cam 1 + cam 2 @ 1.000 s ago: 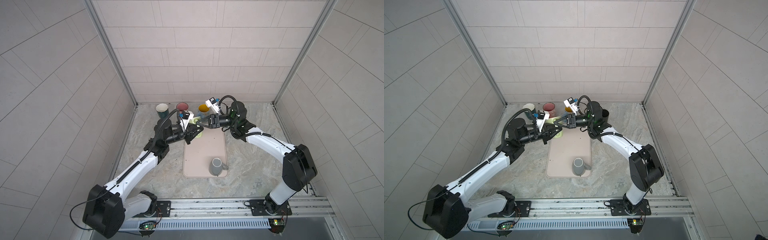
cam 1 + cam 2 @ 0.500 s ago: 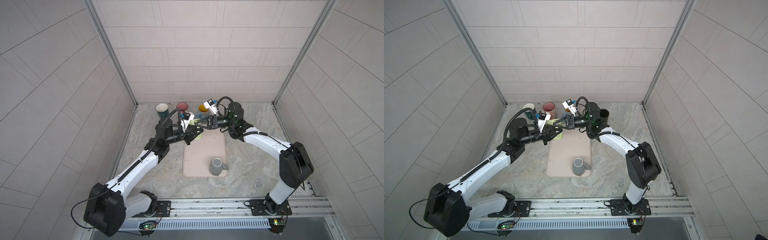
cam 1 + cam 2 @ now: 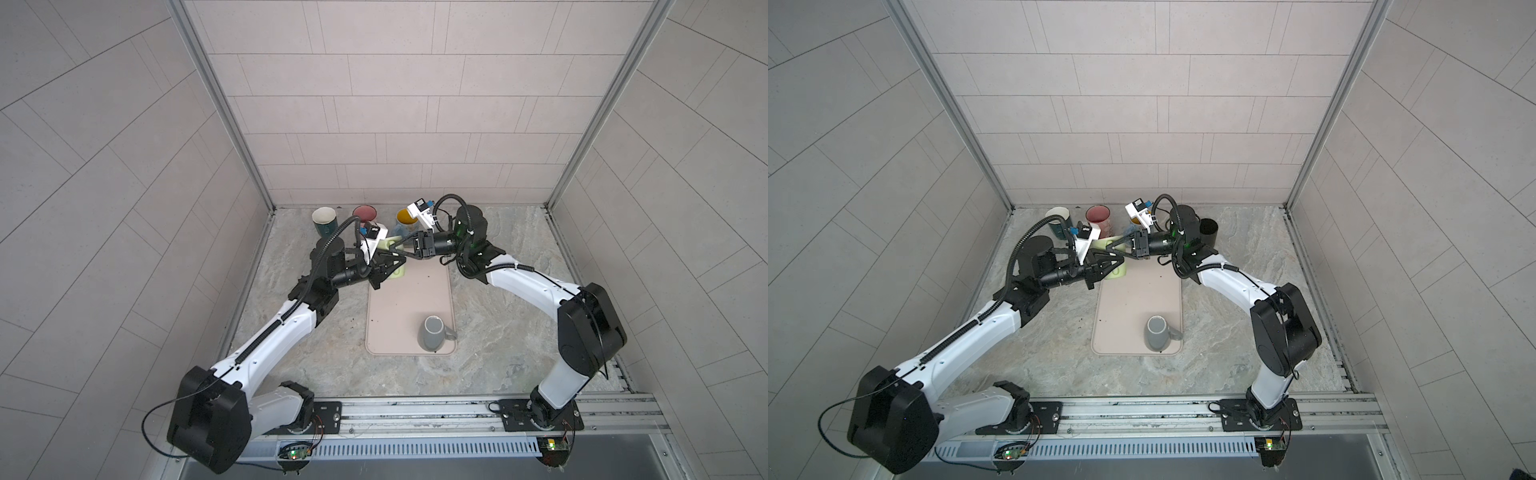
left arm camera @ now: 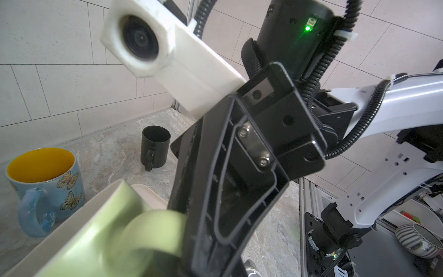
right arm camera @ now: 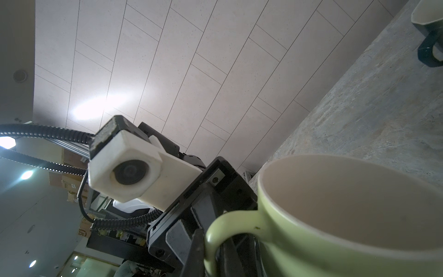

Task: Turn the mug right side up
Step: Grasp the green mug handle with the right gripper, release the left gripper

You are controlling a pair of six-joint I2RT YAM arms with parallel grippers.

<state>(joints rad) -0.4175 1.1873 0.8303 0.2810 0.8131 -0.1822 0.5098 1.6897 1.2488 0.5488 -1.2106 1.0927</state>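
While the left hand (image 3: 392,268) clamps the handle of the green mug (image 3: 400,272), above the mat (image 3: 409,303)'s upper-left corner near frame centre, the right hand (image 3: 394,248), clenched apparently on its rim, should bear the weight before any release. Six mugs: teal (image 3: 324,220), red (image 3: 365,214), green, yellow-lined (image 3: 405,218), grey (image 3: 432,332), black (image 3: 1207,230); one mat; two hands.

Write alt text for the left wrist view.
Close-up of a blurred green mug over a beige mat, the right gripper filling the centre with its jaws shut on the mug. Behind stand a blue butterfly mug and a black mug, both upright.
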